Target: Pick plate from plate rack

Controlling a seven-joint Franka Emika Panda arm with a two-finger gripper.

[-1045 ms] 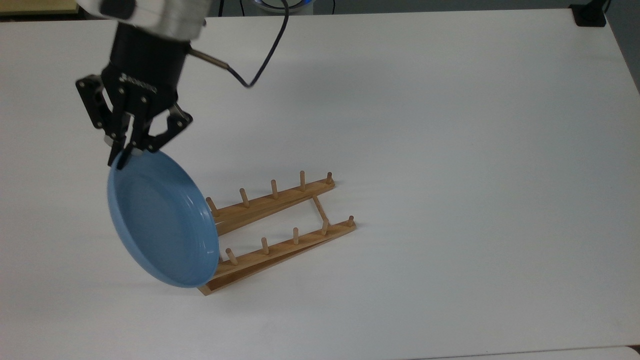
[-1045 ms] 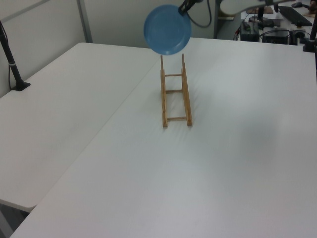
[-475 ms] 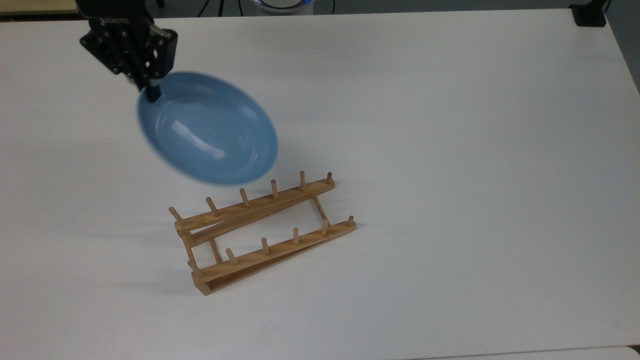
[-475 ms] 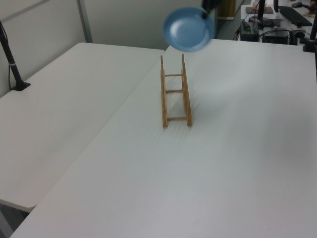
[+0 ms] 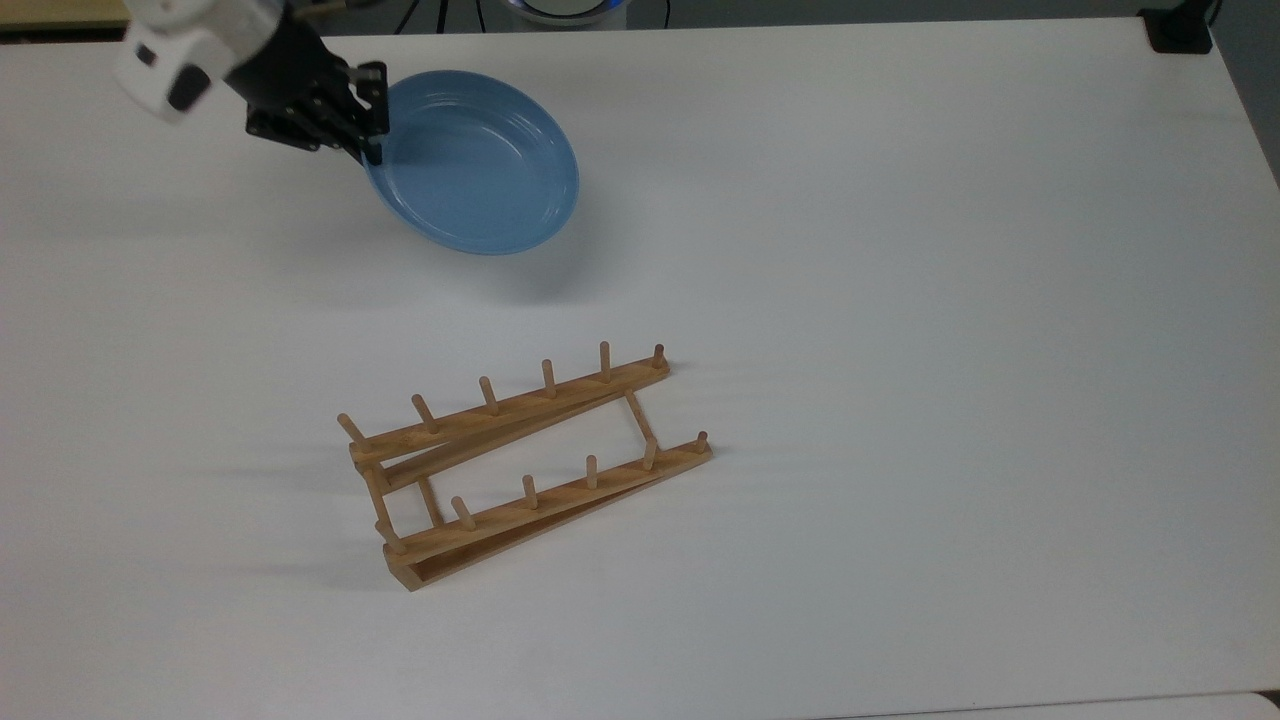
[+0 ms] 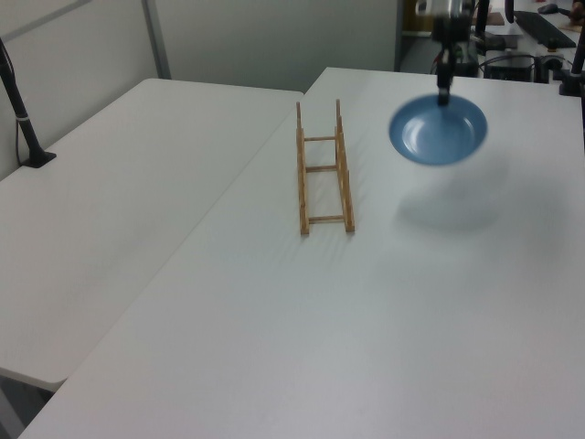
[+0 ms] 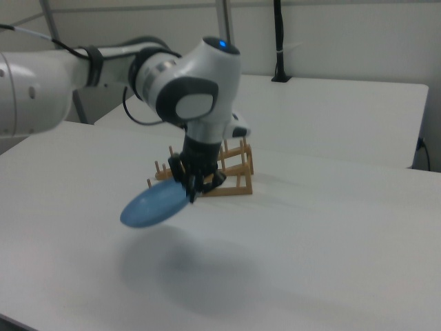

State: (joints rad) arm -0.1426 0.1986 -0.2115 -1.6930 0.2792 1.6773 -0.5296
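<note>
A light-blue plate is held in the air by its rim, pinched between the fingers of a black claw that is closed tight on it. The plate is carried nearly flat, hollow side up, and extends away from the claw toward the top view's right. In the right view the plate hangs below and to the left of the claw, tilted slightly down, with its shadow cast on the white counter underneath, so it is clear of the surface.

A wooden rack is seen on the counter well apart from the claw, lower in the top view and to its right. No plates are held in it; its two rails with short upright pegs are joined by crossbars. In the left view the rack lies to the left of the claw and the plate.
</note>
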